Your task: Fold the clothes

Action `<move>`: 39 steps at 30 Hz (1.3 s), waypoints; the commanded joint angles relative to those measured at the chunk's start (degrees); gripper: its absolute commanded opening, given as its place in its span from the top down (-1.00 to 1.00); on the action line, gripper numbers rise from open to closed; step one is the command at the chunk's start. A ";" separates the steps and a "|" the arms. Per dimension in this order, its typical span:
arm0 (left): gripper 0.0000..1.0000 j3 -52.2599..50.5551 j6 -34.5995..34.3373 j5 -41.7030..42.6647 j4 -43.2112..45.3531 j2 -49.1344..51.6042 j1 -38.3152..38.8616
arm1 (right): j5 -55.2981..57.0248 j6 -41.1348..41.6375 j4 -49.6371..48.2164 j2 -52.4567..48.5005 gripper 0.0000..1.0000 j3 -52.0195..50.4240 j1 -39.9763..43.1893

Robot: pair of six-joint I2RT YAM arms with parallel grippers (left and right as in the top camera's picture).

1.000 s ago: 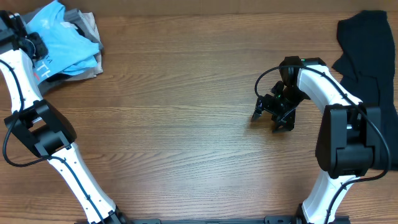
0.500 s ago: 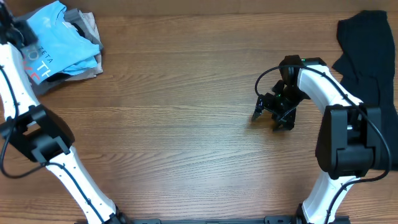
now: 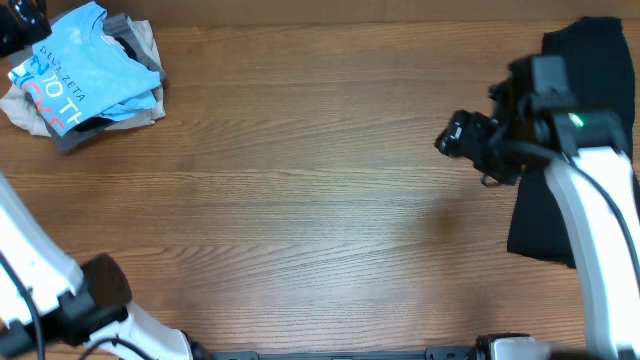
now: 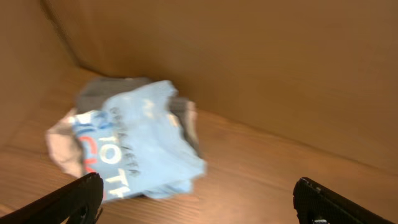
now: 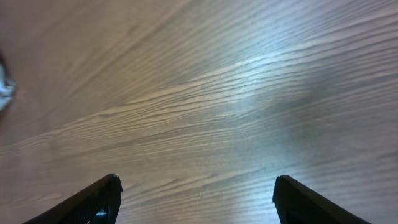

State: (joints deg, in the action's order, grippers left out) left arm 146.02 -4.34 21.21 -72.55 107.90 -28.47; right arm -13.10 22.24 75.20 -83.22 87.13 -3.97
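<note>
The clothes lie in two places. A sky-blue T-shirt [image 3: 85, 65] with white and red lettering rests folded on a small pile of grey fabric [image 3: 140, 40] at the table's far left corner. The left wrist view shows the same T-shirt [image 4: 137, 143] ahead of my left gripper [image 4: 199, 200], which is open wide with nothing between its fingers. From overhead only a black part of the left gripper [image 3: 22, 18] shows, at the top-left corner. A black garment [image 3: 590, 55] lies at the far right. My right gripper [image 3: 462, 140] hovers just left of it, and in its wrist view the right gripper [image 5: 198, 200] is open over bare wood.
The wooden table [image 3: 300, 200] stretches between the two piles. A brown wall [image 4: 249, 56] rises directly behind the T-shirt pile. The right arm's white link [image 3: 600, 220] crosses the right edge.
My left gripper opened, let go of the blue T-shirt and drew back toward the far left corner. The right arm lifted and swung right, toward the black garment.
</note>
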 commanded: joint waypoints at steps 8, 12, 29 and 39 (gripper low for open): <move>-1.00 0.50 9.05 16.65 -19.50 -19.30 0.15 | 7.02 2.25 1.90 23.61 -0.64 -0.42 -5.40; -1.00 0.44 10.71 17.42 -24.26 -24.90 0.15 | 7.96 2.27 1.97 30.34 -0.65 -2.82 -5.40; -0.99 -39.36 18.08 29.90 -22.01 -70.97 0.15 | 14.84 6.51 -3.80 43.01 -0.59 -16.33 -5.40; -1.00 -42.73 15.93 18.10 -24.24 -79.93 5.49 | 15.98 6.56 -4.68 50.71 -0.59 -16.31 -5.40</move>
State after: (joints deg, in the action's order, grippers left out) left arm 103.96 12.47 46.33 -96.55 29.23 -25.47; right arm 1.02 28.51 70.72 -34.30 71.09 -9.10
